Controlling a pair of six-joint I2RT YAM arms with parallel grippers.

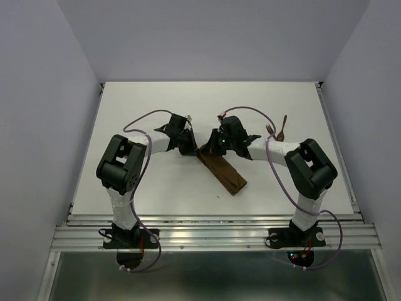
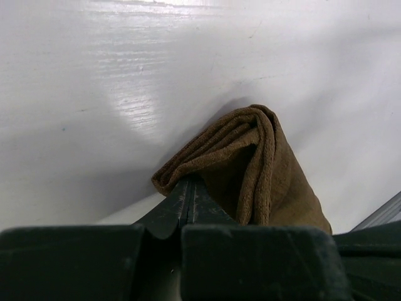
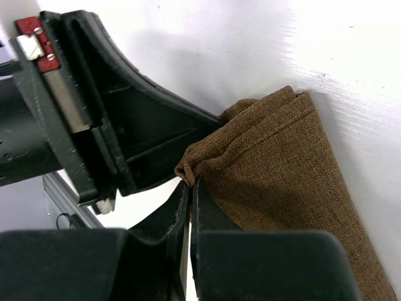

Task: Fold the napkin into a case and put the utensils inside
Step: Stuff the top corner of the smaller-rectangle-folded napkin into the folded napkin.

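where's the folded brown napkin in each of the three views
Top external: the napkin is a diagonal strip at centre, its far end between the left tool and right tool.
Left wrist: lower centre-right, pinched by the left tool.
Right wrist: right half, pinched by the right tool.
Shared landmark: the napkin's pinched end.

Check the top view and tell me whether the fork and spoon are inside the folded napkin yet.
No, the fork and spoon lie on the table at the far right, apart from the napkin.
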